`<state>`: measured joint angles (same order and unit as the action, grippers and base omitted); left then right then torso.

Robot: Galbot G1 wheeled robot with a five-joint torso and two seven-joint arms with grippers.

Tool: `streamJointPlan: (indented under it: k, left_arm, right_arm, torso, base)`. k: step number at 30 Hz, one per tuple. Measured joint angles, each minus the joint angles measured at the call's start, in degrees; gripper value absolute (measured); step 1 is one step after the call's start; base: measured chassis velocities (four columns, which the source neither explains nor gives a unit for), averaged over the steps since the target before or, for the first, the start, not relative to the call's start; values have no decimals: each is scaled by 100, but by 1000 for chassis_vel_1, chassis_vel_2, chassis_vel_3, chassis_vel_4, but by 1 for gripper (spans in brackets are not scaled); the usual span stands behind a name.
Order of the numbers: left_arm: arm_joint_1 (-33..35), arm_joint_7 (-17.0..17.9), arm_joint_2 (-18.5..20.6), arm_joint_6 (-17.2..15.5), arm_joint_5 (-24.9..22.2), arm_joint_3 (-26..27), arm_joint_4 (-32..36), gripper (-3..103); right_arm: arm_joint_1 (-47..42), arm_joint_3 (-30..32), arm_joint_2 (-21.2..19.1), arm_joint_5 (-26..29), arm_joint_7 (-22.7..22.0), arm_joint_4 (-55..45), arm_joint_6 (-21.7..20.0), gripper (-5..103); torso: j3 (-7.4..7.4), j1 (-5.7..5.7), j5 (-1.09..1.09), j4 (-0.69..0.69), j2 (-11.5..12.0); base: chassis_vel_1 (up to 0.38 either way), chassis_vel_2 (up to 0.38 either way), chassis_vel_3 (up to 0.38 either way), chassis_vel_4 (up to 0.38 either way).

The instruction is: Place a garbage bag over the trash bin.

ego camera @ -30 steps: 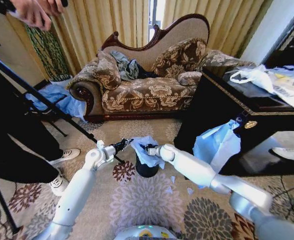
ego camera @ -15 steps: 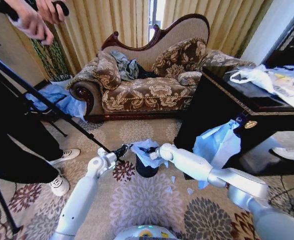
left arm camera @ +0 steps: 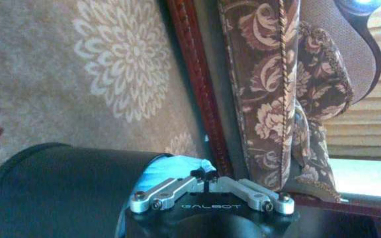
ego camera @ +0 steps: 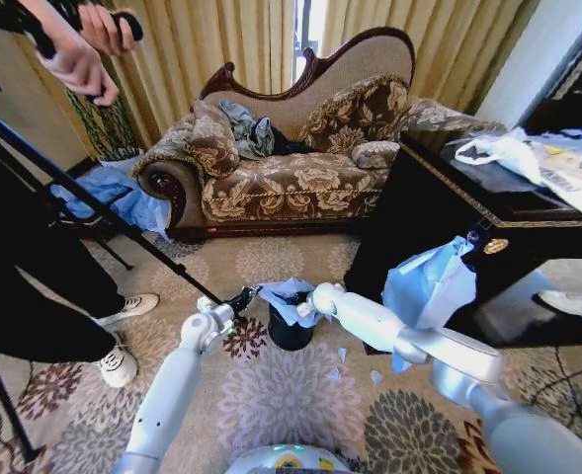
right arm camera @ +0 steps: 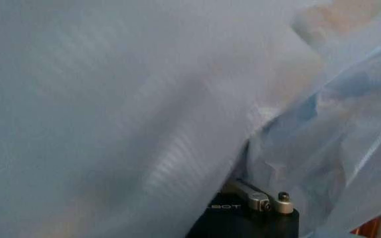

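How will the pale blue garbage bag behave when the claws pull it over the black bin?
Probably floppy: the garbage bag sags in crumpled folds over the trash bin, between the left claw and the right claw. Likely very light and easily torn: the film looks thin and see-through.

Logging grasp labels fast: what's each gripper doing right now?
Left gripper: shut on the garbage bag beside the trash bin.
Right gripper: in the bag's film; open or shut cannot be told.

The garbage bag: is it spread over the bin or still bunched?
Bunched: the garbage bag sits crumpled atop the trash bin, whose black sides are bare.
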<state>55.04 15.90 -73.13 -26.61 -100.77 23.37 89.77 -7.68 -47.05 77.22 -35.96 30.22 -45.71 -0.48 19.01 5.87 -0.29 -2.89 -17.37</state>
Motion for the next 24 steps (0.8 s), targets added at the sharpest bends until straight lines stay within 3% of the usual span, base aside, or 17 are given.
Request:
streamJointPlan:
  k: [7,13,18,24]
  left_arm:
    - [184,-231,92,-5,159,-35,-84,0]
    - [150,-444,0,45,293,-14,-268,0]
    - [188,-598,-12,71,341,61,-285,0]
    - [295,-692,24,79,362,97,-285,0]
  right_arm:
    - [18,25,268,-234,-18,345,97,0]
    - [47,44,538,-754,-53,775,239,0]
    - [48,164,593,-1418,-159,870,331,0]
    - [98,146,481,-1497,-172,724,335,0]
  torso:
    - [0,0,0,0,0]
    - [0,0,1,0,0]
    - [0,0,1,0,0]
    - [0,0,1,0,0]
  base:
    - [0,0,0,0]
    - [0,0,0,0]
    - [0,0,0,0]
    - [0,0,0,0]
